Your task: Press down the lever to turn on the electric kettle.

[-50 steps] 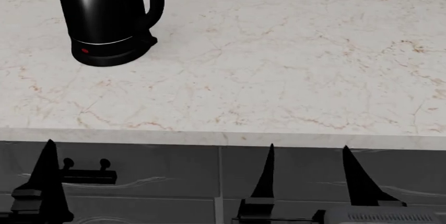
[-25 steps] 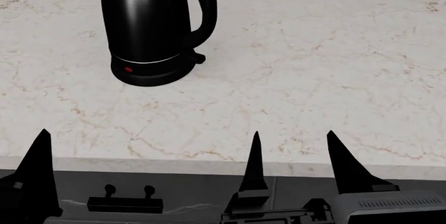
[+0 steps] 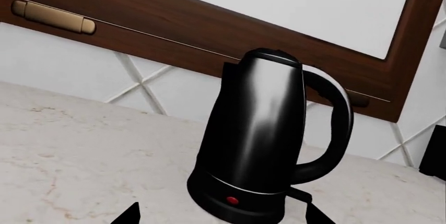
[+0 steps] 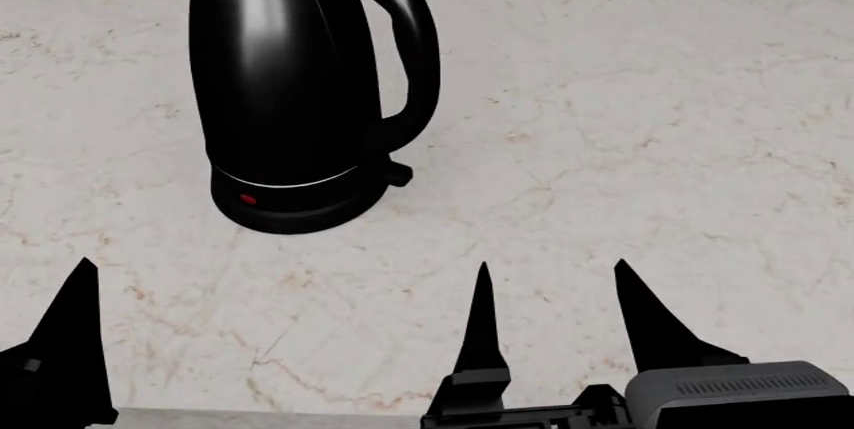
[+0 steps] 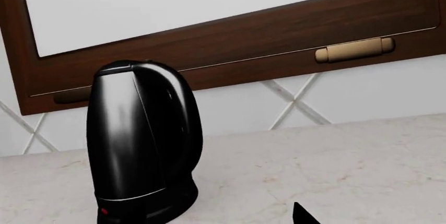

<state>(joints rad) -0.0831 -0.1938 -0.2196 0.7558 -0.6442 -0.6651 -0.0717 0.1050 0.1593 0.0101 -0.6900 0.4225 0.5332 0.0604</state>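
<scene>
On the far left of the pale marble counter (image 4: 641, 129) stands the tall glossy black kettle (image 4: 287, 89); its stubby black lever (image 4: 398, 173) juts right at the handle's foot. Expect slick, rigid plastic: press the tab downward only. Right gripper (image 4: 554, 314) fingers spread wide; left gripper (image 4: 74, 349) spread indeterminable.

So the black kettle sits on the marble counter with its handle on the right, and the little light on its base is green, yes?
Not quite: the little light on the base is red, not green, as the head view shows. The rest holds: the black kettle stands on the marble counter with its handle on the right.
</scene>
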